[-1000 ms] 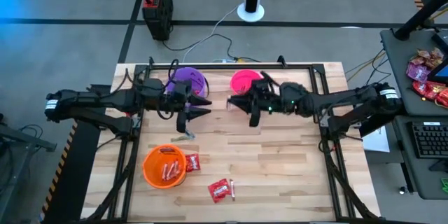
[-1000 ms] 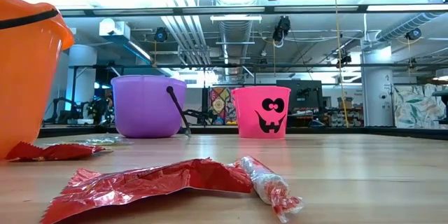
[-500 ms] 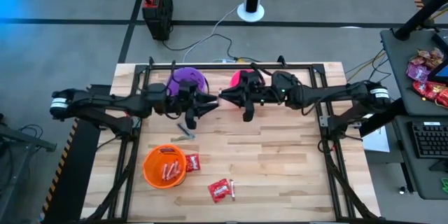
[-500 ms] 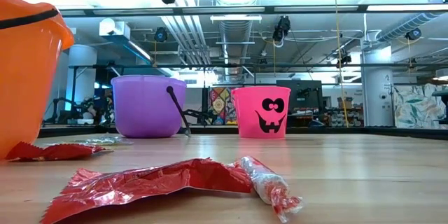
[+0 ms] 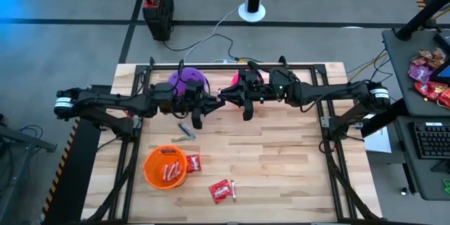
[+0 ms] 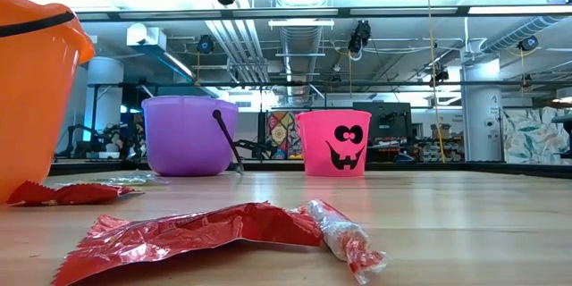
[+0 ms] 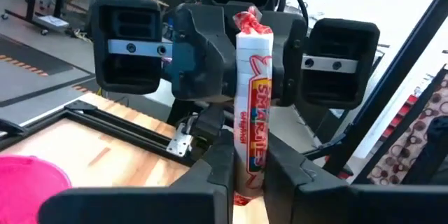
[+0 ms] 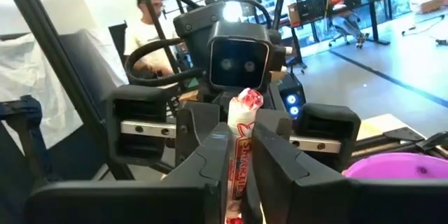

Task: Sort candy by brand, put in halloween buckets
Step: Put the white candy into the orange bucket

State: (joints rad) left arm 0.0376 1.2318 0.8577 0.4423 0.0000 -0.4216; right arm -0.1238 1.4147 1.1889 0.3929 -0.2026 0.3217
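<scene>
The two grippers meet nose to nose above the back of the surface (image 5: 281,162), between the purple bucket (image 5: 184,79) and the pink bucket (image 5: 241,78). Between them stands a Smarties roll (image 7: 250,108), a white stick with red print and twisted ends. In the left wrist view the left gripper (image 7: 246,164) has its fingers closed on the lower part of the roll, with the right arm's wrist facing it just behind. In the right wrist view the right gripper (image 8: 238,161) also has its fingers pressed against the same roll, so both hold it at once.

The orange bucket (image 5: 165,167) sits near the front left of the surface with several pale Smarties rolls and a dark red-brown packet inside. Just beside it lies a red packet (image 5: 192,162), and another red packet (image 5: 221,191) lies farther front, with a small stick touching its edge. A thin dark stick (image 5: 185,130) lies on the wood in front of the left gripper.

A person (image 8: 150,14) sits in the room behind.
</scene>
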